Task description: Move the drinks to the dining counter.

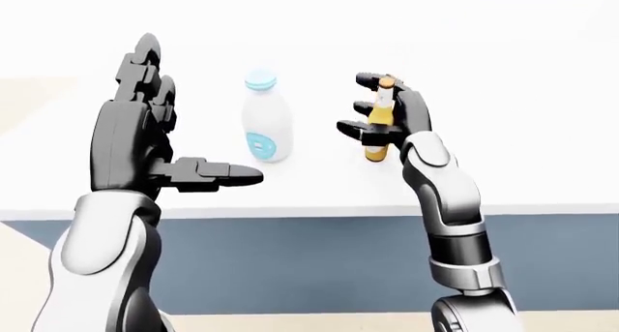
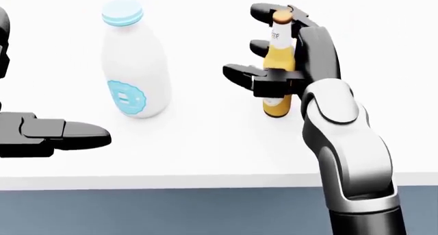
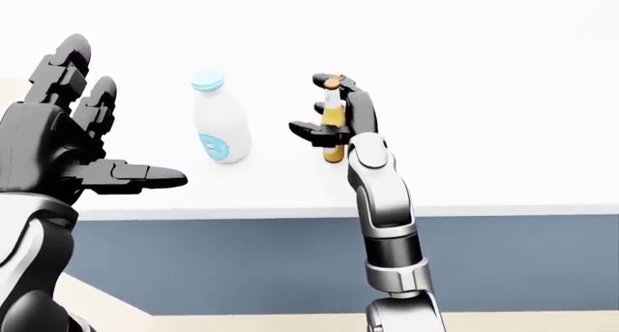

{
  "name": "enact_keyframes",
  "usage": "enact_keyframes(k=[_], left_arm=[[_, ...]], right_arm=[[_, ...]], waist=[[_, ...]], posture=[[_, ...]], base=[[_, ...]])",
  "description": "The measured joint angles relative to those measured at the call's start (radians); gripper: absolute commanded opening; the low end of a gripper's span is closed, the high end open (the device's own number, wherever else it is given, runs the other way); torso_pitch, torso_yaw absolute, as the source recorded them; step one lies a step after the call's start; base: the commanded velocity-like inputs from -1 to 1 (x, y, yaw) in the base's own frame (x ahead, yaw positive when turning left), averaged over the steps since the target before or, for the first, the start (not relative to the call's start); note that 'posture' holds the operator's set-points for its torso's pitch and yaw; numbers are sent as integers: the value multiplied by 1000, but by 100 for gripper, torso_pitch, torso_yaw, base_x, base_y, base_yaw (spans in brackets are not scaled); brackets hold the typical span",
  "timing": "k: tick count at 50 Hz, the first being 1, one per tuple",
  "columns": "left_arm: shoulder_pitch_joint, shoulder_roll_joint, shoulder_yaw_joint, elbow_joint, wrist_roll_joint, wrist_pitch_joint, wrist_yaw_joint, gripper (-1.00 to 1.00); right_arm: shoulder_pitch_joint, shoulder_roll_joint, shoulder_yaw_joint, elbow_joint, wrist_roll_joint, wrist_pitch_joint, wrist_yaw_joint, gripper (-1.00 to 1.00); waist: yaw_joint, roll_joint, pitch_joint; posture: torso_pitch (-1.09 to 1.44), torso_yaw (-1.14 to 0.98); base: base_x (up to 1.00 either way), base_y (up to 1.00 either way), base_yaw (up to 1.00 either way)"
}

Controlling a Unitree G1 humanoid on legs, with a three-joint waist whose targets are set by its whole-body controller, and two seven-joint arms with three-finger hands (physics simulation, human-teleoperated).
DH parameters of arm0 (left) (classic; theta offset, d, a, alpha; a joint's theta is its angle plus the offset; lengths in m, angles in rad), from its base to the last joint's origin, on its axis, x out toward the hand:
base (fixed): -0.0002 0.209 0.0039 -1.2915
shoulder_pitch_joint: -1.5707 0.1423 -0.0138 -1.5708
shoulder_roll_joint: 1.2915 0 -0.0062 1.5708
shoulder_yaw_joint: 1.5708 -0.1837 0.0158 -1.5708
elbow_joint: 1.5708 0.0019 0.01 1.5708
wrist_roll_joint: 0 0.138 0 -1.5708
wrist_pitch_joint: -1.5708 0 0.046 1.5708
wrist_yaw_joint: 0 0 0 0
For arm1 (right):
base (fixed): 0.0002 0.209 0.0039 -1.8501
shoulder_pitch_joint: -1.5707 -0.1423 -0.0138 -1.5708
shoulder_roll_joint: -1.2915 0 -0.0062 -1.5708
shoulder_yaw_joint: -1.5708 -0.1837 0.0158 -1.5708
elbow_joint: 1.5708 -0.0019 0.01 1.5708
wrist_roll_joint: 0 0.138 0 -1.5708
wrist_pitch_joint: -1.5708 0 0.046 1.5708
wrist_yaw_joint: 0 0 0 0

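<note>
The beer (image 2: 279, 65) and milk (image 2: 134, 65) stand on the white counter (image 2: 205, 142). The right hand (image 2: 284, 52) is spread beside the beer (released, apparently placed); the left hand (image 1: 136, 136) hangs splayed, empty.

- The left hand (image 1: 136, 139) is matte black, with a broad flat palm block and three thick fingers built from blocky segments.
- The right hand (image 2: 291, 50) has the same black, jointed build, its finger links rounded at the tips.
- Each forearm (image 2: 345, 142) wears a glossy white, smoothly rounded shell.
- Below the white shell on the right arm sits a black band (image 1: 466, 272), then a dark cylindrical section (image 3: 403, 314).
- No cables, screws or markings can be made out.
</note>
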Motion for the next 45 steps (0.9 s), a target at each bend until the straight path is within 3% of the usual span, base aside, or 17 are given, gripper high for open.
enact_keyframes(k=[13,18,45], left_arm=[[1,2,2,-5,-4,3,2,100],[1,2,-4,5,-3,-5,3,100],[-28,7,0,-46,4,57,-11,100]], right_arm=[[15,-11,-9,-56,5,31,13,77],[31,-12,-6,-86,8,44,24,100],[130,-90,-80,-294,67,138,51,100]], waist=[[1,-1,0],[1,-1,0],[5,-7,3]], posture=[[0,0],[0,0],[0,0]], base=[[0,0,0],[0,0,0],[0,0,0]])
